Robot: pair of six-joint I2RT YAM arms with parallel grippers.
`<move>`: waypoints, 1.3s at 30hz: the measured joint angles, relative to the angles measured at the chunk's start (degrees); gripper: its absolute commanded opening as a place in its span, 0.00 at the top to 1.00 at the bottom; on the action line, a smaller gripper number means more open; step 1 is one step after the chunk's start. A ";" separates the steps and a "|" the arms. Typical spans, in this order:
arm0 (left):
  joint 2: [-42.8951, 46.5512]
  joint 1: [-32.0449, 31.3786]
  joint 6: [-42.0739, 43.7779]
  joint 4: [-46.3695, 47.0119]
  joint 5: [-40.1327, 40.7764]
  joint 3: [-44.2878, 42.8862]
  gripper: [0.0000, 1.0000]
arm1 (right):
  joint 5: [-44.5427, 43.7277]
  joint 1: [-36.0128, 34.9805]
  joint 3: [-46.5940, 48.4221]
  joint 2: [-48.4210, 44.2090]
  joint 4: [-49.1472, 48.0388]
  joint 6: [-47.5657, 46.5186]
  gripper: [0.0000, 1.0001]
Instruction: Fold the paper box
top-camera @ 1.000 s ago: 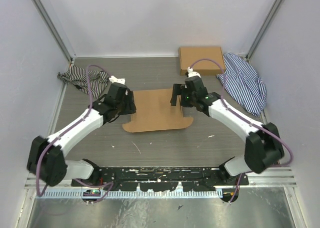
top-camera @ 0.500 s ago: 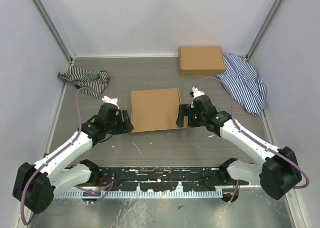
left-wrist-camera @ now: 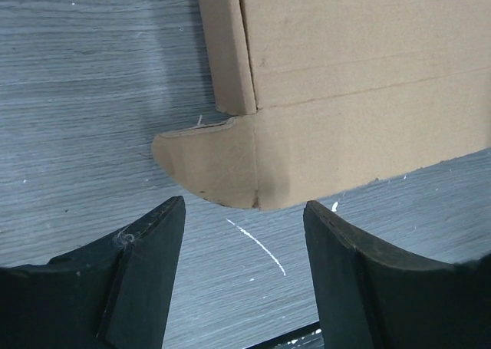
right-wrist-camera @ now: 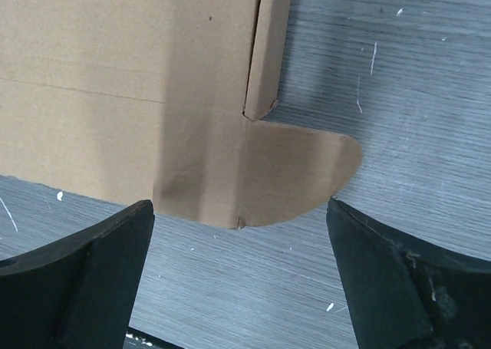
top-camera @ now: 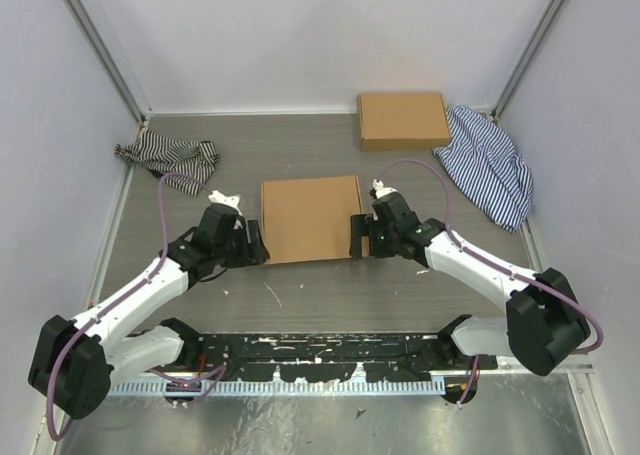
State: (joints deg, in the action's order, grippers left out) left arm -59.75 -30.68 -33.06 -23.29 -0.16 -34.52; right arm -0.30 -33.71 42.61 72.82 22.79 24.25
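The paper box (top-camera: pixel 310 217) lies in the middle of the table, a brown cardboard sheet with raised side flaps. My left gripper (top-camera: pixel 252 245) is open and empty at its near left corner; the left wrist view shows the rounded corner tab (left-wrist-camera: pixel 222 165) just beyond my fingertips (left-wrist-camera: pixel 153 234). My right gripper (top-camera: pixel 358 237) is open and empty at its near right corner; the right wrist view shows the rounded tab (right-wrist-camera: pixel 299 172) and the upright side flap (right-wrist-camera: pixel 268 50) ahead of the jaws. Neither gripper touches the cardboard.
Another brown cardboard box (top-camera: pixel 403 120), a neat rectangle, sits at the back right. A blue striped cloth (top-camera: pixel 490 165) lies at the right wall. A dark striped cloth (top-camera: pixel 168 157) lies at the back left. A black rail (top-camera: pixel 320 350) runs along the near edge.
Both grippers pulled back toward the near edge and lowered to the box's near corners. The box's near flap with rounded tabs is still spread out.
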 measured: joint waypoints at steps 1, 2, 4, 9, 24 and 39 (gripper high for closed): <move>0.00 0.00 0.02 0.04 -0.33 -0.04 0.30 | -0.33 -0.24 0.04 0.00 0.02 -0.02 0.01; 0.00 0.00 0.02 0.07 -0.63 -0.09 0.30 | -0.72 -0.46 0.22 0.00 0.11 -0.13 0.01; 0.02 0.00 0.02 0.13 -1.22 -0.11 0.30 | -1.22 -0.81 0.70 0.00 0.35 -0.20 0.01; -0.22 0.00 0.11 0.22 -1.77 -0.11 0.30 | -2.23 -1.22 2.25 -0.02 1.16 -0.48 0.01; -4.04 0.00 0.46 -0.26 -1.90 -0.74 0.29 | -2.80 -1.81 3.91 0.00 2.19 -1.77 0.02; -5.60 0.00 0.00 -0.02 -3.50 -0.74 0.30 | -1.55 -2.75 3.91 2.27 1.77 -2.29 0.03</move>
State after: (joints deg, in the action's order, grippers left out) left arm -65.34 -30.68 -33.06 -23.31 -3.66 -35.27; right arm -1.85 -36.47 46.52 75.09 24.56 21.96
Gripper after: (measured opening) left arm 0.704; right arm 0.972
